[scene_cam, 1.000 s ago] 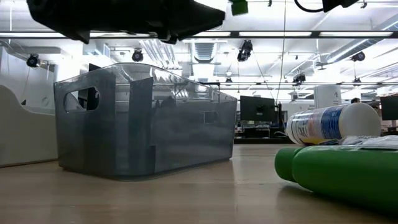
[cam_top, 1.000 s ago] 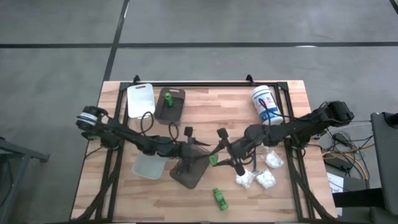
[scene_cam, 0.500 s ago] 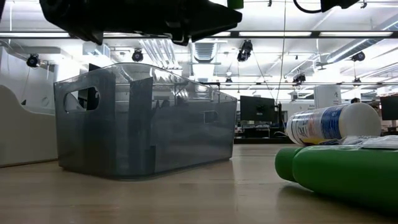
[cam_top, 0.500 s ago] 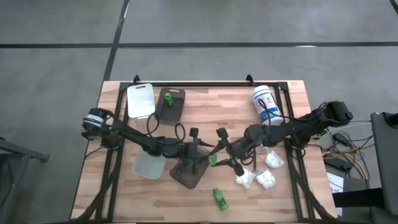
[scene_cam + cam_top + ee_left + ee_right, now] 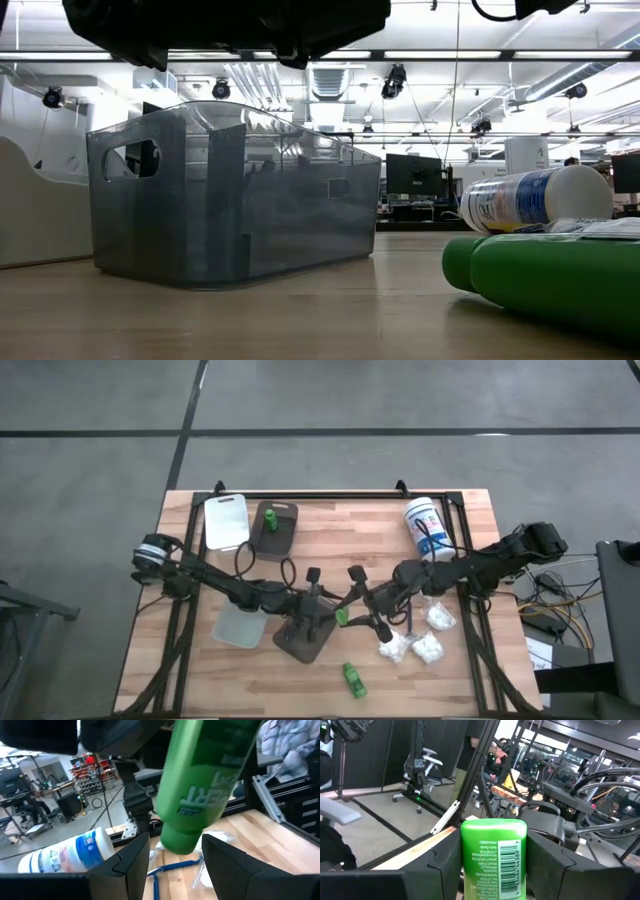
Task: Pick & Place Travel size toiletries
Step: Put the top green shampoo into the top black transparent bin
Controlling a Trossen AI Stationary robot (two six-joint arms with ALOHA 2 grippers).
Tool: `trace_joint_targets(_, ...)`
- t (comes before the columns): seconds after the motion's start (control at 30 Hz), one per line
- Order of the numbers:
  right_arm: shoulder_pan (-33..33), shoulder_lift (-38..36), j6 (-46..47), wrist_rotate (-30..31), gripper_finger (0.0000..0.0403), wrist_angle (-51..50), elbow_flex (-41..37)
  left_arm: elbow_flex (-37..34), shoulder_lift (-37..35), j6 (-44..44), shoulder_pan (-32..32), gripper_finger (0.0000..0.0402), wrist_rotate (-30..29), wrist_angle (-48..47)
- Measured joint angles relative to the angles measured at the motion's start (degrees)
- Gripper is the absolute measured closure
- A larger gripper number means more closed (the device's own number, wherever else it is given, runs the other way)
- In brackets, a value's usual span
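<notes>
Mid-counter, the right tool grasps a small green bottle and holds it up to the left tool, whose fingers stand released on either side of the bottle's end: this looks like a handover. The left would next need to clench before the right lets go. The grey tray sits just below; white packets crowd the right.

**Bench contents**

Wooden bench carries: white tray, brown tray, pale grey tray, dark grey tray, white tub, green bottle, white packets, blue stick
</notes>
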Motion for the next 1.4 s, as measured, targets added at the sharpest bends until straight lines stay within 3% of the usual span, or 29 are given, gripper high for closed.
trace_joint_targets(0.47,0.04,0.0,-0.46,0.04,0.0227,0.29,0.0,0.65,0.0,-0.16,0.0,0.0219,2.51,1.22)
trace_joint_targets(0.8,0.04,0.0,-0.85,0.0,0.0227,0.46,0.0,0.9,0.0,0.29,0.05,0.0296,2.48,0.56)
trace_joint_targets(0.93,0.04,0.0,-0.85,0.01,0.0227,-0.53,0.0,0.9,0.0,-0.93,0.04,0.03,2.31,-0.49)
trace_joint_targets(1.1,-0.07,-0.18,-1.11,0.91,0.0214,-3.93,0.0,0.9,-3.03,-5.56,0.04,0.0283,1.7,-9.32)
trace_joint_targets(1.4,-1.2,-1.32,3.47,1.01,0.0179,-8.12,0.02,0.9,-15.45,-10.41,-0.08,0.0295,2.03,-32.03)
